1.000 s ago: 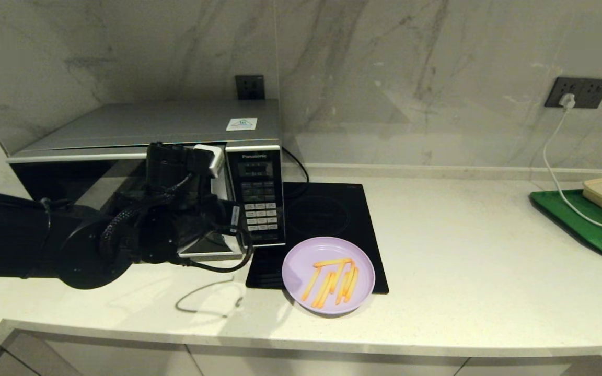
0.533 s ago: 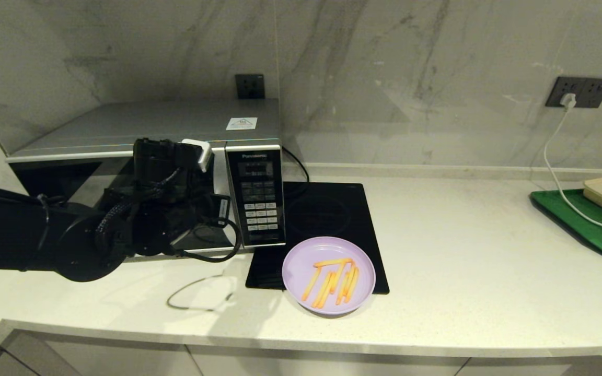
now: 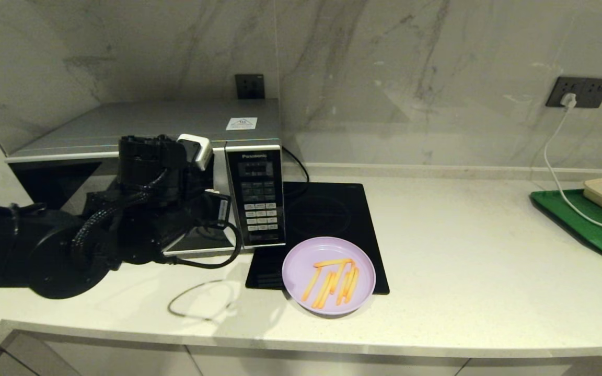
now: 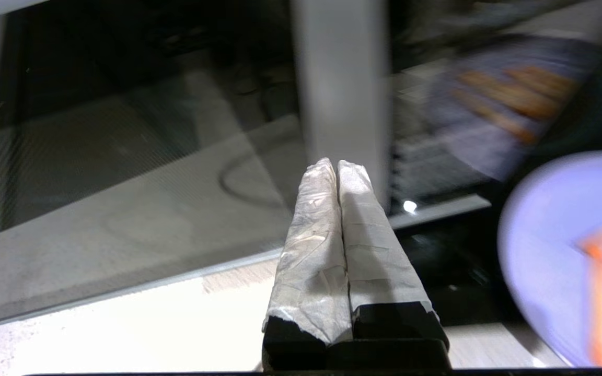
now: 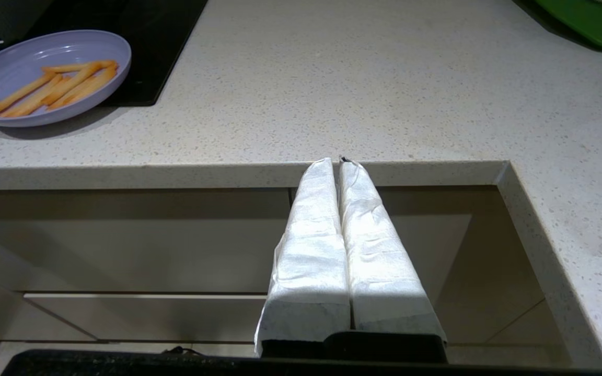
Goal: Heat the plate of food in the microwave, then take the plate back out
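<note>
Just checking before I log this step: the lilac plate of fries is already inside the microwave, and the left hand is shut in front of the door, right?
Not quite. The plate of fries is not inside the microwave; the head view shows it out on the counter, partly on the black induction hob. The left hand is indeed shut in front of the door.

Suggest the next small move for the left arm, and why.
Probably push the left gripper inward, away from the robot, to make sure the microwave door is closed. Its fingers are pressed together, nothing between them, right in front of the glass near the silver strip, and the door looks shut. The plate of food sits untouched on the counter.
</note>
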Available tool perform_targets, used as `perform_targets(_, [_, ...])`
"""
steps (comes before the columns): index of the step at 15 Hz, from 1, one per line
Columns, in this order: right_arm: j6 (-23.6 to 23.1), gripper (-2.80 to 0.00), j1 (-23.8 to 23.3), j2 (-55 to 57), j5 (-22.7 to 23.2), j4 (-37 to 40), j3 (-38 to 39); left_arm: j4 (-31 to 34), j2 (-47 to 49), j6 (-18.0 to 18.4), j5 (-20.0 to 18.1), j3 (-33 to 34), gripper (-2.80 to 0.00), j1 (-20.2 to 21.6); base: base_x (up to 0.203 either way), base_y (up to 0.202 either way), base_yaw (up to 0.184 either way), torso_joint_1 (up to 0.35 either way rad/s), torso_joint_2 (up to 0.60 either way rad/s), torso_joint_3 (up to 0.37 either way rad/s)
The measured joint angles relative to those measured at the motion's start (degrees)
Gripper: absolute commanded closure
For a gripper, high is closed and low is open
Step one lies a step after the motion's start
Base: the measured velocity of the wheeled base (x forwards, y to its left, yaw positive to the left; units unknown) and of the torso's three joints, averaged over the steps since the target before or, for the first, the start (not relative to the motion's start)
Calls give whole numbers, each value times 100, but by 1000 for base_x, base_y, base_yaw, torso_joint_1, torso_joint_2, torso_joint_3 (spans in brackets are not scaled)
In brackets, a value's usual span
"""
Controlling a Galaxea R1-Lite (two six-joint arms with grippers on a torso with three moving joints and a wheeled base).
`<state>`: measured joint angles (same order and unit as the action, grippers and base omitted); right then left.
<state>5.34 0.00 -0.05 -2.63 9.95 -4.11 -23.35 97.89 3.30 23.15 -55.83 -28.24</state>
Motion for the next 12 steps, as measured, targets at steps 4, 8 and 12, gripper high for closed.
perform_targets(4, [-2,0,0,0,-1,0,0,785,-1334,-106,42,494,0,-595,0,0,0,0,0,0])
perform_targets(8, [-2,0,0,0,0,0,-1,2116,-3074,-381,652,763,0,-688,0,0,0,0,0,0])
perform_targets(12, [-2,0,0,0,0,0,0,2751,-5017,-574,806,1703,0,264,0,0,0,0,0,0])
